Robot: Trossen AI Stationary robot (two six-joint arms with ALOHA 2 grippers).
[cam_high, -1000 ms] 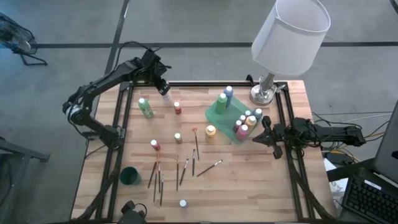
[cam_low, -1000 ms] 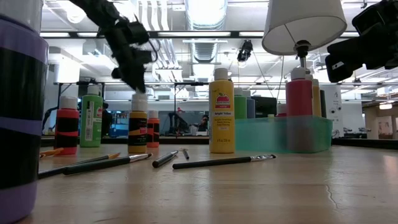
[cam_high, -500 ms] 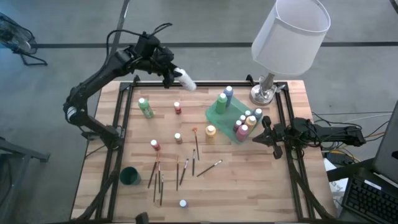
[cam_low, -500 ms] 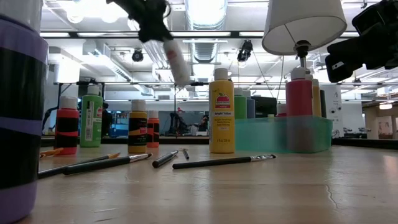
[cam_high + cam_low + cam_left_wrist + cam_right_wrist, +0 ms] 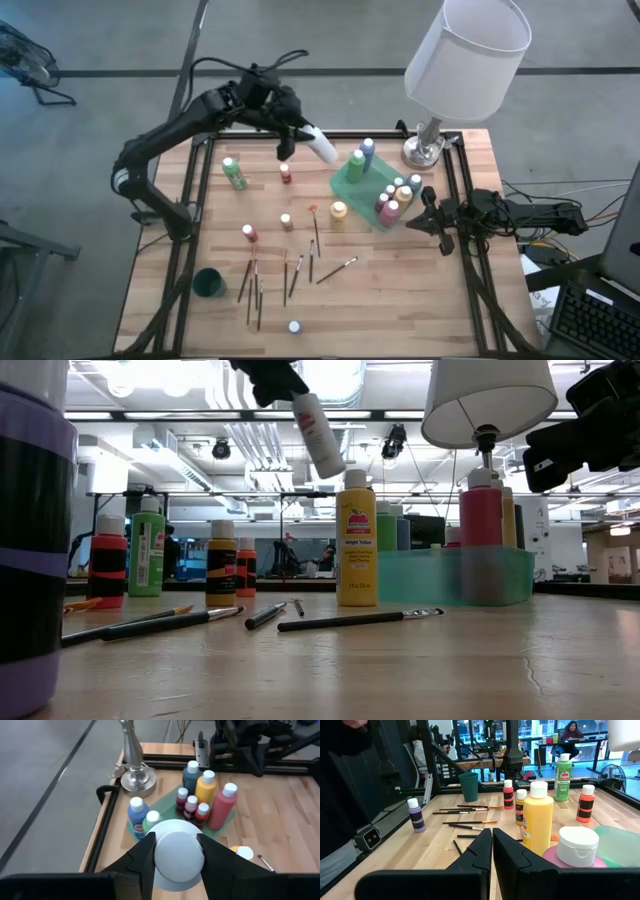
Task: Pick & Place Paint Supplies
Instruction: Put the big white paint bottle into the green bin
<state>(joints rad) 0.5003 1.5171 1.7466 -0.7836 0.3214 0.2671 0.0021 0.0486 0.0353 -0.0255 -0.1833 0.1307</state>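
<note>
Two tools show over the wooden surface (image 5: 400, 300). One, the left tool (image 5: 290, 135), hangs high above the back of the surface with its fingers (image 5: 145, 857) clamped on the sides of a white paint bottle (image 5: 322, 147), which tilts away from the tool toward the translucent green tray (image 5: 350, 185); in the low view that bottle (image 5: 318, 435) slants in the air, clear of everything standing below. Just ahead of this tool and lower down, the tray holds a blue bottle (image 5: 137, 815), a yellow bottle (image 5: 206, 787), a pink bottle (image 5: 223, 806), a grey-blue bottle (image 5: 190, 774) and three small dark red ones (image 5: 191, 808), and beyond the tray stands the lamp (image 5: 465, 60). Below and behind the left tool a green bottle (image 5: 234, 172) and a small red bottle (image 5: 286, 173) stand on the bare wood, and nearer the front several thin brushes (image 5: 300, 270) lie scattered, with a small dark green cup (image 5: 209, 283) near the front left corner. At the right edge the right tool (image 5: 432, 222) waits just beside the tray, its fingers (image 5: 482, 847) pressed together on nothing; ahead of it stand a tall yellow bottle (image 5: 538, 817) and a purple bottle (image 5: 416, 815), the purple one well apart from the rest.
</note>
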